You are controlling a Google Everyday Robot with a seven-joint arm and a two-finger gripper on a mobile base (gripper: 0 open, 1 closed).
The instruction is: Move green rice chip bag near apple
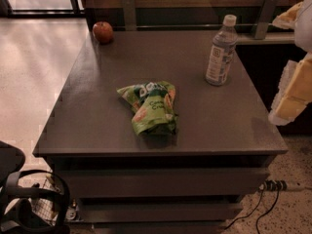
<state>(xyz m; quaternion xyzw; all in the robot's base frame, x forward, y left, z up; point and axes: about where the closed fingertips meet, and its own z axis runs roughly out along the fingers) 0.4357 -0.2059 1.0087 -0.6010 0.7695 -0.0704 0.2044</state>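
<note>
The green rice chip bag [150, 107] lies crumpled on the dark grey table [97, 116], near the middle and a little toward the front. The small red apple [103, 31] sits at the table's far left corner, well apart from the bag. My gripper [285, 65] is at the right edge of the view, beyond the table's right side and far from the bag. Its white and yellow fingers [295, 96] stand wide apart and hold nothing.
A clear plastic water bottle with a white cap [221, 51] stands upright at the table's far right. A black office chair [19, 194] is at the lower left on the floor. A power strip and cables [273, 185] lie on the floor at the lower right.
</note>
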